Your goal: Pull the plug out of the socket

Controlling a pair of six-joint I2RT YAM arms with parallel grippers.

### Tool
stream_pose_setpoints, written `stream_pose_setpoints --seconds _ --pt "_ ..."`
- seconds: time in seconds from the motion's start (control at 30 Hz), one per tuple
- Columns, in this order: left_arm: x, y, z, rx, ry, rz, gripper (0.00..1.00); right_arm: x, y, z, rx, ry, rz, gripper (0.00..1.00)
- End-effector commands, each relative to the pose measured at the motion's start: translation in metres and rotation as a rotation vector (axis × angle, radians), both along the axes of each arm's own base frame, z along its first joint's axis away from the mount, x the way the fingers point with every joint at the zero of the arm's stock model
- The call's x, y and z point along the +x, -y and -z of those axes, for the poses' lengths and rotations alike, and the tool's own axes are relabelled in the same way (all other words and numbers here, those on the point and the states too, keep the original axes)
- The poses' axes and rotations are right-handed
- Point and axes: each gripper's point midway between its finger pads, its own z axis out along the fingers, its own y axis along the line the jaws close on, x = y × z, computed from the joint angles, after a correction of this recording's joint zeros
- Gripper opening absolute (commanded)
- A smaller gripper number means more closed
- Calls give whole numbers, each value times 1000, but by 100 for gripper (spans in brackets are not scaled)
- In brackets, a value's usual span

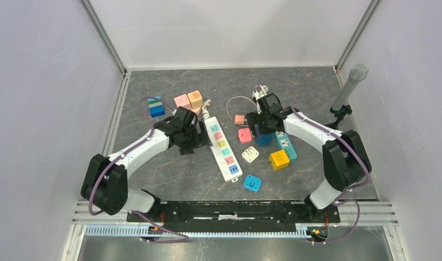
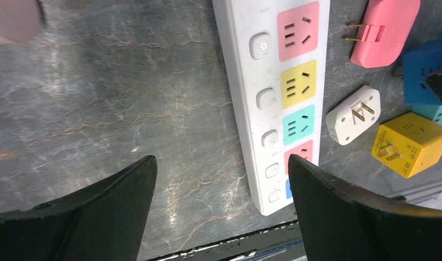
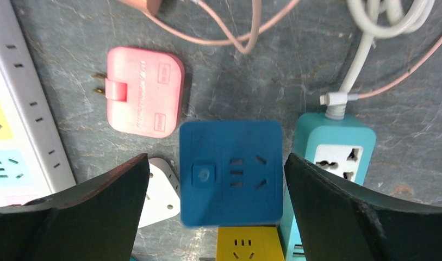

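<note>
Closest to the arm bases, a flat blue adapter (image 1: 253, 182) lies on the worktop (image 1: 169, 174). A bit further in, the white power strip (image 1: 223, 149) runs at a slant up the middle, and every coloured socket I can see on it is bare. Right of it sit a white adapter (image 1: 250, 154) and a yellow cube (image 1: 279, 160), prongs showing, with a teal power strip (image 1: 286, 145) just behind the yellow one.

The left tool (image 2: 221, 163) hangs just left of the white strip, fingers spread wide, nothing in them. The strip's near end shows in the gap on its wrist camera.

The right tool (image 3: 216, 163) is spread wide too. The blue plug (image 3: 231, 173) sits loose in its gap, not clamped, right beside the teal strip. I can't tell what it's resting on. A pink adapter (image 3: 144, 92) lies just past it.

Furthest back are a pink cable (image 3: 246, 38), a coiled white cable (image 3: 392, 22), a pink cube (image 1: 181, 100) touching an orange cube (image 1: 195, 99), and a microphone (image 1: 349, 89) far right.
</note>
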Motion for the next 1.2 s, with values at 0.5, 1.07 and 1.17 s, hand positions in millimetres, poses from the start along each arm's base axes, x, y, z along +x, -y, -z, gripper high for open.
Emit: stream_pose_setpoints --seconds 0.5,1.07,1.17 --pt "35 -83 -84 280 275 -183 100 -21 -98 -44 215 160 -289 64" --pt "177 -114 -100 189 302 -204 95 -35 -136 -42 213 170 -363 72" --pt "208 -116 -81 157 244 -278 89 -32 -136 -45 206 177 -365 71"
